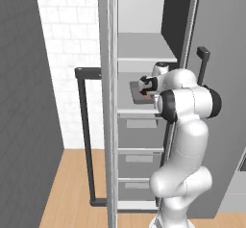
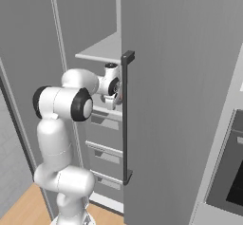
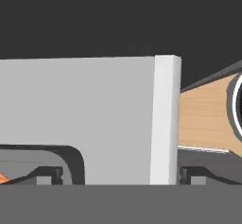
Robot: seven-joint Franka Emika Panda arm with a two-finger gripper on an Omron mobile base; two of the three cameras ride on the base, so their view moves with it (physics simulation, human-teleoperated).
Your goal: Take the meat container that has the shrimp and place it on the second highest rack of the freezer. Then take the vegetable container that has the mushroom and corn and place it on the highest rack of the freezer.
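Note:
The meat container (image 1: 138, 93), a dark grey tray with an orange shrimp (image 1: 146, 95) showing in it, rests on the second highest rack (image 1: 129, 110) of the open freezer. My gripper (image 1: 144, 84) hangs just over its right side, jaws spread wide and holding nothing. In the hand view the two fingertips (image 3: 49, 175) stand far apart, with the container's dark rim (image 3: 71, 155) and a sliver of the shrimp (image 3: 3, 176) at lower left. From the right base view my gripper (image 2: 116, 87) is partly hidden behind the door edge. The vegetable container is out of view.
The highest rack (image 1: 144, 54) lies bare above the hand. Several drawers (image 1: 139, 158) stack below. The open door with its long dark handle (image 1: 85, 135) stands to the left, and a second door with a handle (image 2: 126, 119) stands close on the right.

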